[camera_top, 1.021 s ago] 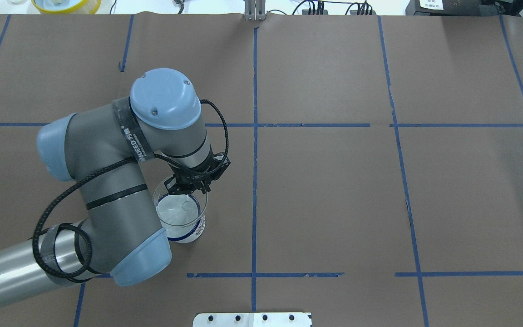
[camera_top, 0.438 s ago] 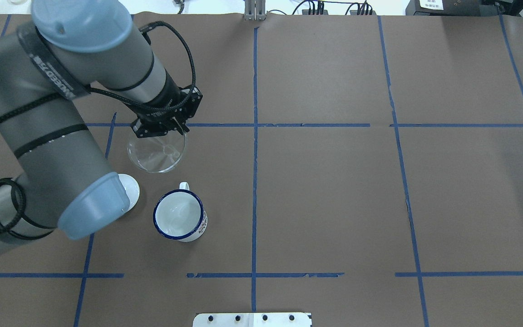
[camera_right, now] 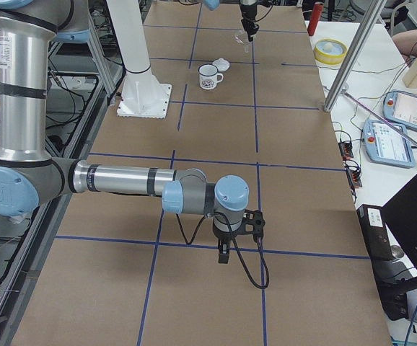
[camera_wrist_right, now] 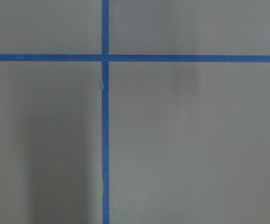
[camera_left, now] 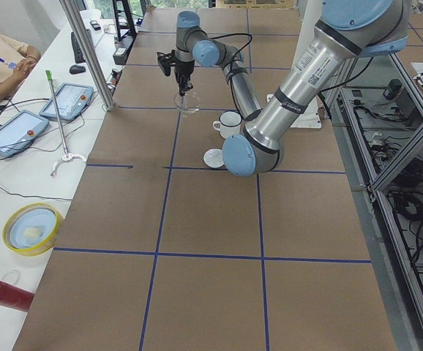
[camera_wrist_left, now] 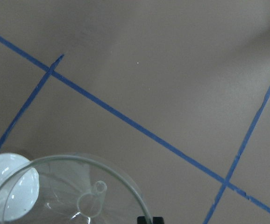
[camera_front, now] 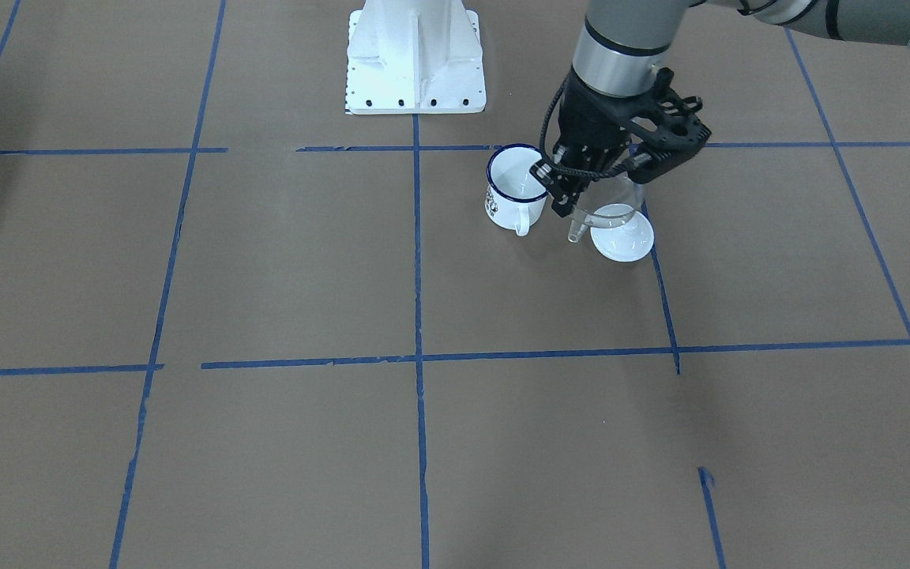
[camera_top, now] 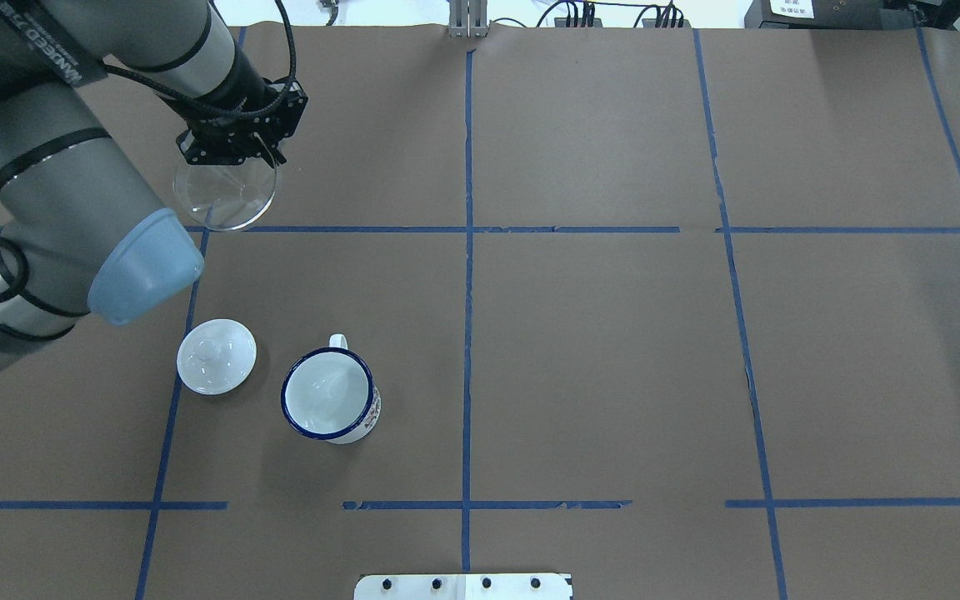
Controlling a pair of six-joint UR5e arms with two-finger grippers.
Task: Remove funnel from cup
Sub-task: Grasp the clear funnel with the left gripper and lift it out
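Observation:
The clear funnel [camera_top: 226, 196] hangs in the air from my left gripper [camera_top: 257, 157], which is shut on its rim, over the far left part of the table. The white cup [camera_top: 328, 406] with a dark blue rim stands upright and empty, well nearer the robot than the funnel. In the front-facing view the gripper [camera_front: 573, 207] holds the funnel [camera_front: 575, 231] beside the cup [camera_front: 517, 190]. The left wrist view shows the funnel's mouth and spout [camera_wrist_left: 79, 186] from above. My right gripper [camera_right: 224, 254] hovers low over the table far from the cup; it is open.
A white domed lid [camera_top: 216, 356] lies on the table just left of the cup; it also shows in the left wrist view [camera_wrist_left: 9, 196]. Blue tape lines cross the brown table cover. The robot's white base plate [camera_top: 463, 586] sits at the near edge.
My left gripper has lifted the funnel out of the cup and carried it away toward the far left. The arm no longer covers the lid. The cup has not moved.

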